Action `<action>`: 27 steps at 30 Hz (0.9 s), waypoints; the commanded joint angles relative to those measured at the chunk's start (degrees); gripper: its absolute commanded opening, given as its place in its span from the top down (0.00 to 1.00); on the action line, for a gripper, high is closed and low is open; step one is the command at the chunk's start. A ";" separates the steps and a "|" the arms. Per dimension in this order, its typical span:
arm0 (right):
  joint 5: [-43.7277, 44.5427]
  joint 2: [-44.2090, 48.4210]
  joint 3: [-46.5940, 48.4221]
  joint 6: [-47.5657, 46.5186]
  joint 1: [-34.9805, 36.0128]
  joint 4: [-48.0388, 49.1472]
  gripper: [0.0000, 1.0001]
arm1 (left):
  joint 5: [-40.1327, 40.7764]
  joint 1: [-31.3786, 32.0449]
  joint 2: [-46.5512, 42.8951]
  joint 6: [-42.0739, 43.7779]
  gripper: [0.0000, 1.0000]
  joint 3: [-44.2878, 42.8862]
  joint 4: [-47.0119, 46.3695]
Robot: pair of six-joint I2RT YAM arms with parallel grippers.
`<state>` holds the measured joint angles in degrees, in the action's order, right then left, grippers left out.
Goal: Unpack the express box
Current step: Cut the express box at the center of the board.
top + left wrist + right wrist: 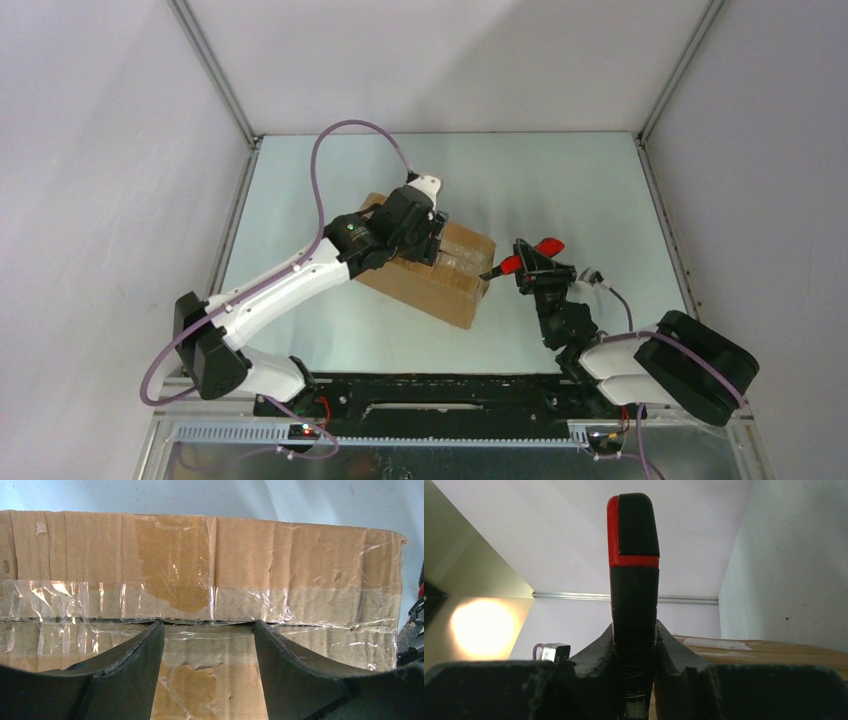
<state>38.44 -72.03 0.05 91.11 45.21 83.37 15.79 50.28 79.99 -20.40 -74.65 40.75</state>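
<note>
I saw the express box lying skewed at mid-table, my left gripper spread wide at its taped seam, gripping nothing, while at the box's three o'clock my right gripper clamped a red-and-black tool.

Top camera sits high behind the arm bases, looking down and away over the whole table. Left wrist camera is in tight on the express box, facing its taped seam. Right wrist camera tilts up along the red-and-black tool toward the walls. All three catch the box.
</note>
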 commanded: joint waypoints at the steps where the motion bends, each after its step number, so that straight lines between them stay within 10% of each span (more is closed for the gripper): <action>1: 3.73 -1.63 -0.67 -0.46 1.45 3.83 1.00 | -10.33 1.92 3.37 -0.16 0.31 1.88 5.29; 15: 0.28 0.10 0.38 -7.25 8.45 3.69 1.00 | -12.15 2.48 5.05 -0.25 0.32 -0.44 4.03; 27: 1.22 -0.09 3.66 -3.51 -1.60 3.52 1.00 | -11.98 3.69 4.63 1.87 0.32 1.51 5.95</action>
<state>38.57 -71.44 0.30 87.26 44.95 84.99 12.51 51.64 81.89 -18.94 -75.61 40.36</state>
